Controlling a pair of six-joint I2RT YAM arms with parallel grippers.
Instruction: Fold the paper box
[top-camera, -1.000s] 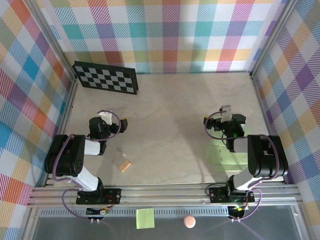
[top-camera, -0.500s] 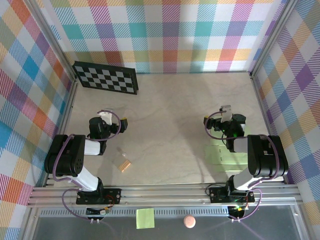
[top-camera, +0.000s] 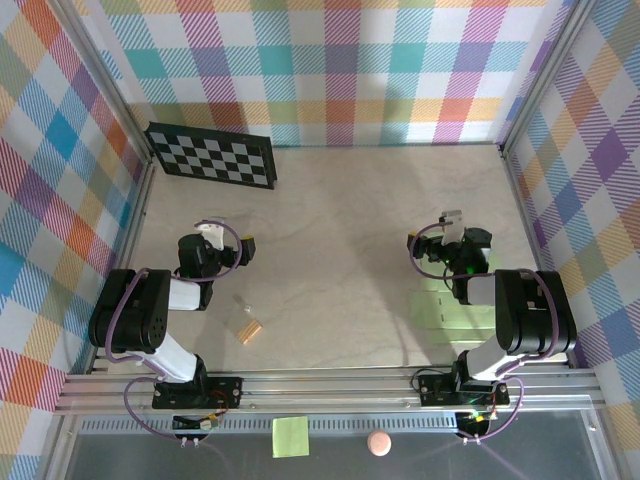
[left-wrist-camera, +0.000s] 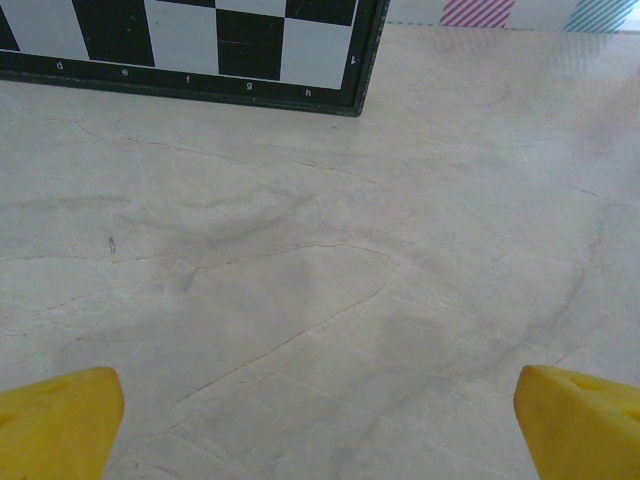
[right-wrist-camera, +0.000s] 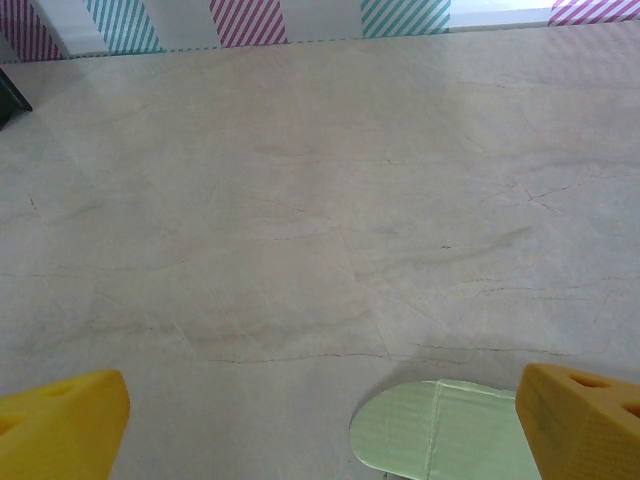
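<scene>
From above, the pale lime-green die-cut paper box (top-camera: 432, 305) lies flat on the beige table (top-camera: 340, 230), partly under the right arm. A small tan block (top-camera: 248, 328) and a black-white checkerboard (top-camera: 210, 155) are well apart from it.

Left wrist: the left gripper (left-wrist-camera: 318, 425) is wide apart and empty.

Right wrist: the right gripper (right-wrist-camera: 320, 425) is wide apart near a rounded flap. I think the thin card may slide or crease wrongly.

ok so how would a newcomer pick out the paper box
Find the right arm on the table. The paper box lies flat there, partly under that arm. It is pale lime-green card with a rounded flap, unlike the small tan block near the left arm.
</scene>
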